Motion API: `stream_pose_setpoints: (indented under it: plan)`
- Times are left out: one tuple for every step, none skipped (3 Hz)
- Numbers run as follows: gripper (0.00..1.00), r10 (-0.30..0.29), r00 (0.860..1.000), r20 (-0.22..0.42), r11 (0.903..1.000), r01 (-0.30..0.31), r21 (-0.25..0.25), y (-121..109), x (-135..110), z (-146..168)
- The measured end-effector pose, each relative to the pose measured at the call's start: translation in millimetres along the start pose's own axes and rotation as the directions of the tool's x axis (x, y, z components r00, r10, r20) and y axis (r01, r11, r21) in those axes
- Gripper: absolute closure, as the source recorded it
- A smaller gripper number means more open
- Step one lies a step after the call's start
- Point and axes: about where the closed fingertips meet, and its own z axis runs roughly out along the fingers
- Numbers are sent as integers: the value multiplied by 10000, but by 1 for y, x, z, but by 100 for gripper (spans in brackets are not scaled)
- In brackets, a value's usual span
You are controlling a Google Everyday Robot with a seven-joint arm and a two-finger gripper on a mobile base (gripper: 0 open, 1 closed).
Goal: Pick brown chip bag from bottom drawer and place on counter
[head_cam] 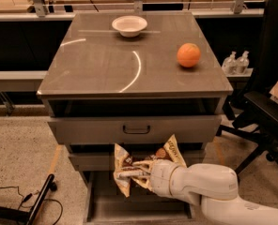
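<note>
The brown chip bag (129,165), crinkled with tan ends and a white label, hangs in front of the middle drawer, lifted above the open bottom drawer (94,205). My gripper (141,170) is shut on the bag's middle, reaching in from the lower right on the white arm (207,186). The counter (101,64) is the glossy grey-brown cabinet top above, with a curved light reflection.
A white bowl (129,25) stands at the counter's back middle and an orange (189,55) at its right. The top drawer (136,128) juts out partly open. A black office chair (266,111) stands to the right; a dark pole and cables (38,203) lie on the floor at left.
</note>
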Motion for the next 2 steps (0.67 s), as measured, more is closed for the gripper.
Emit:
stream_pose_setpoints:
  plan:
    - [100,-399,9992,100,9990,397,200,-29,-31,-19]
    - [100,-764,9970,-105,9966,767,296,-55,-63,-33]
